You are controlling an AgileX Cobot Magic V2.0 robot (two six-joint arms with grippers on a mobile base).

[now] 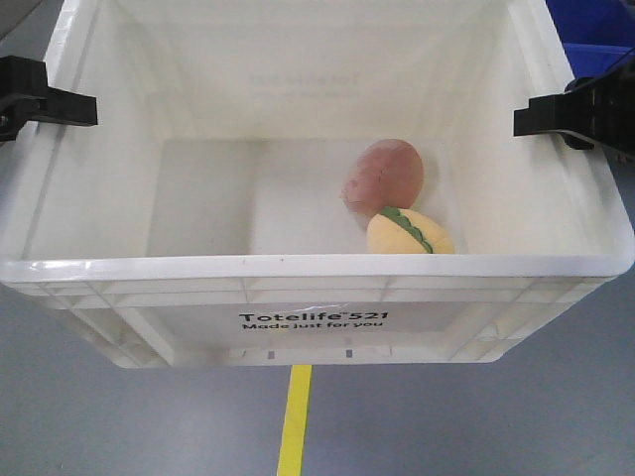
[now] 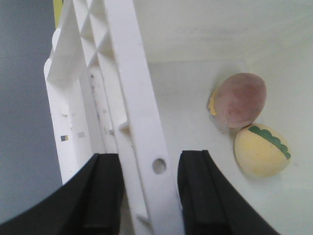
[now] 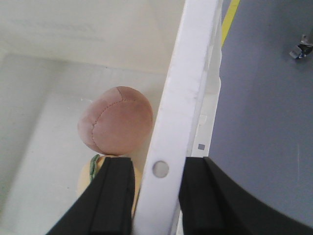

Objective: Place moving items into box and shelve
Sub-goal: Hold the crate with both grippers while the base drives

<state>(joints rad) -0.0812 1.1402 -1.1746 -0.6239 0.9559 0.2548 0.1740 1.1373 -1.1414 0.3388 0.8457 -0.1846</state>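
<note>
The left gripper (image 2: 149,156) straddles one side rim of the large white rectangular plastic tote (image 1: 119,297). Its black fingers (image 2: 105,196) are closed narrowly against the wall, one inside and one outside. The right gripper (image 3: 156,166) clamps the opposite rim in the same way.

The brownish-pink potato-shaped plush toy (image 1: 384,175) lies on the tote floor just inside the wall from the right gripper and well apart from the left gripper. The pale yellow rounded plush toy (image 1: 410,234), with a green leaf strip, touches it and is partly hidden behind the right gripper's inner finger. Under the tote, between the grippers, a yellow line (image 1: 295,416) runs along the grey floor (image 1: 119,426).
</note>
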